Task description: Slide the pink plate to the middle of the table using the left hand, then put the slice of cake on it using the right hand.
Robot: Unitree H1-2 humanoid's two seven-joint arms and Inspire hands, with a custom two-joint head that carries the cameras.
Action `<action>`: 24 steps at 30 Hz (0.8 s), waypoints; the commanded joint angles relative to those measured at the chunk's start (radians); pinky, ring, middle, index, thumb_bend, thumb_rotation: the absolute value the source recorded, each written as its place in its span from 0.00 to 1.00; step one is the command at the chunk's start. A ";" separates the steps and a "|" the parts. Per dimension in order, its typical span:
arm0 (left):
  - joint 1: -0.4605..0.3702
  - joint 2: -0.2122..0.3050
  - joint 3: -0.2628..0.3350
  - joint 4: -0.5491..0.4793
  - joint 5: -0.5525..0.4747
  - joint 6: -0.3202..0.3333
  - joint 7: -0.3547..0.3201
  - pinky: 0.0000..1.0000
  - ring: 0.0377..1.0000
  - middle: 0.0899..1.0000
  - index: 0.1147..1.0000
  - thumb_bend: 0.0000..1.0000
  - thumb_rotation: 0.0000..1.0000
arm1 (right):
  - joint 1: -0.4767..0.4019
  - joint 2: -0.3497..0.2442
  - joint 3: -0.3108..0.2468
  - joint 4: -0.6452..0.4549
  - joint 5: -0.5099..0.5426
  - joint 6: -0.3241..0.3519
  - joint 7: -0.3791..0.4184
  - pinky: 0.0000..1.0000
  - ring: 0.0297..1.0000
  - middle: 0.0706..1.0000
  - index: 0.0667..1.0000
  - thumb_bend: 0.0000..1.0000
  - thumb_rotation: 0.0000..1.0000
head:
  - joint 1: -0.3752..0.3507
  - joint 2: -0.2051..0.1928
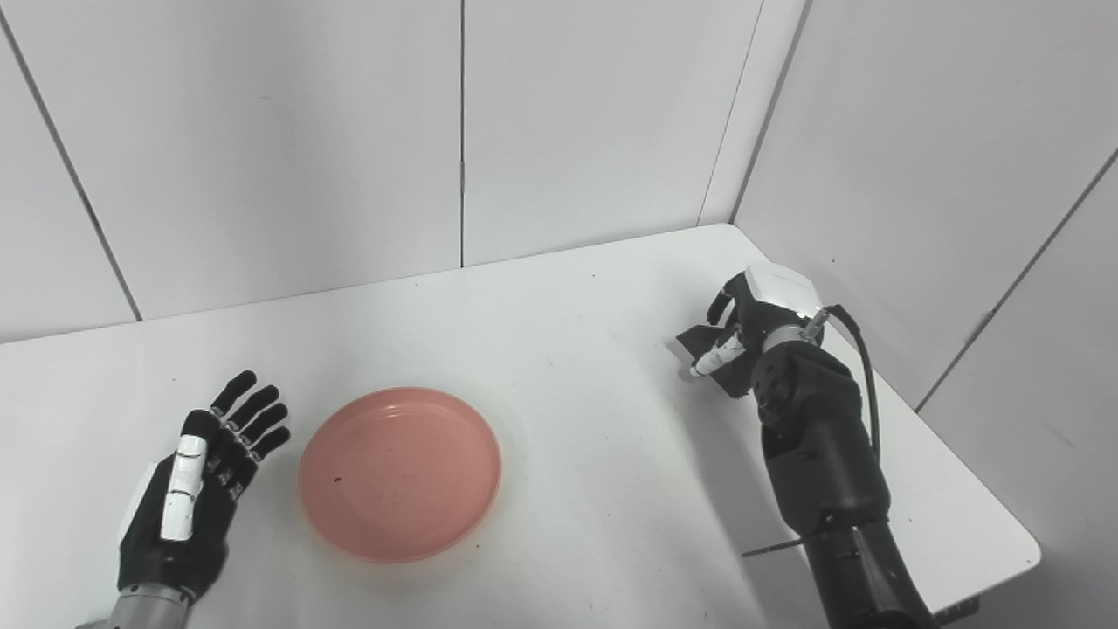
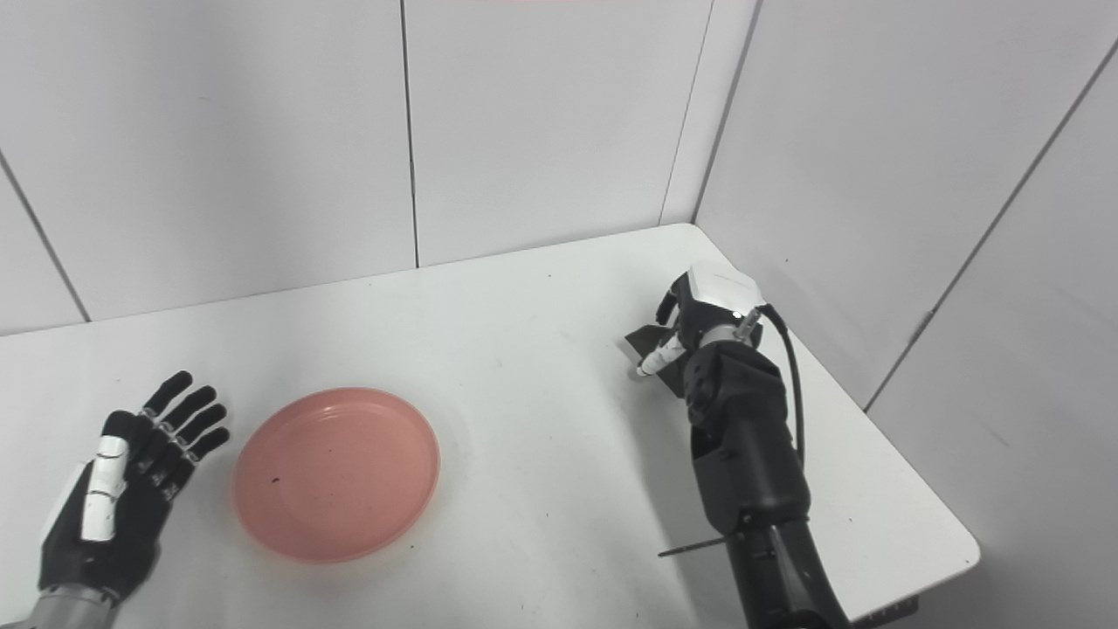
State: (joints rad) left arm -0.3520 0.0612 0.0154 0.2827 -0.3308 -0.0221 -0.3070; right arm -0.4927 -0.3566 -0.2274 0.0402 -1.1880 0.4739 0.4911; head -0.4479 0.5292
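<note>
Cake slice [image 1: 706, 348] sits near the right rear corner of the table [image 1: 576, 367], a dark wedge largely hidden behind the right hand [image 1: 749, 325]; little of its surface shows. Right hand is lowered onto it, fingers curled around it and a white-tipped finger [image 1: 712, 358] lying across its near face; whether the fingers actually bear on the slice or only surround it cannot be told from either view. Judgement: slice is probably light and soft or easily crumbled, so hold should fall on the two long flanks of the wedge, low down, with gentle pressure; squeezing near the narrow tip risks breaking it. Pink plate [image 1: 400, 472] lies flat, left of centre, well apart from the slice, shallow with a raised rim, empty apart from a dark speck. Judgement: looks like stiff light plastic, likely to skate readily on the smooth white tabletop, so the drop should be gentle. Left hand [image 1: 196, 485] rests just beside the plate's left rim, fingers spread, holding nothing, apparently not touching.
</note>
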 commanded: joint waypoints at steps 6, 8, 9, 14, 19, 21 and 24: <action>0.045 0.009 -0.008 0.033 0.012 0.000 -0.018 0.86 0.87 0.86 0.85 0.74 0.85 | -0.034 0.022 -0.006 -0.088 0.075 -0.005 -0.161 0.24 0.29 0.35 0.48 0.52 0.00 | 0.035 -0.002; 0.046 0.006 -0.011 0.041 0.018 -0.011 -0.020 0.86 0.87 0.87 0.86 0.74 0.86 | -0.033 0.033 0.003 -0.110 0.123 -0.008 -0.201 0.33 0.34 0.37 0.48 0.53 0.00 | 0.050 -0.002; 0.046 0.005 -0.012 0.044 0.020 -0.015 -0.021 0.86 0.87 0.87 0.86 0.74 0.86 | -0.032 0.036 0.009 -0.118 0.147 -0.010 -0.218 0.31 0.33 0.38 0.49 0.52 0.00 | 0.052 -0.002; 0.052 -0.011 -0.022 0.029 0.040 -0.010 -0.006 0.86 0.87 0.87 0.86 0.74 0.88 | -0.021 0.054 0.042 -0.134 0.302 -0.055 -0.302 0.22 0.27 0.37 0.49 0.52 0.00 | 0.082 -0.009; 0.058 -0.024 -0.027 0.013 0.054 -0.002 -0.002 0.88 0.88 0.88 0.87 0.73 0.89 | -0.004 0.086 0.098 -0.134 0.441 -0.144 -0.385 0.19 0.23 0.34 0.46 0.51 0.00 | 0.112 -0.012; 0.060 -0.029 -0.030 0.007 0.058 0.001 0.001 0.88 0.89 0.88 0.87 0.73 0.89 | 0.004 0.101 0.121 -0.141 0.477 -0.162 -0.407 0.18 0.22 0.34 0.46 0.51 0.00 | 0.134 -0.011; 0.062 -0.040 -0.032 0.002 0.067 -0.007 0.011 0.88 0.89 0.88 0.87 0.72 0.90 | 0.015 0.124 0.158 -0.147 0.527 -0.200 -0.437 0.18 0.23 0.35 0.47 0.51 0.00 | 0.159 -0.009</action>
State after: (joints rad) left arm -0.3348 0.0415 -0.0076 0.2585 -0.2735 -0.0305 -0.3066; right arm -0.4516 -0.2302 -0.0767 -0.0605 -0.6842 0.3432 0.0966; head -0.2902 0.5200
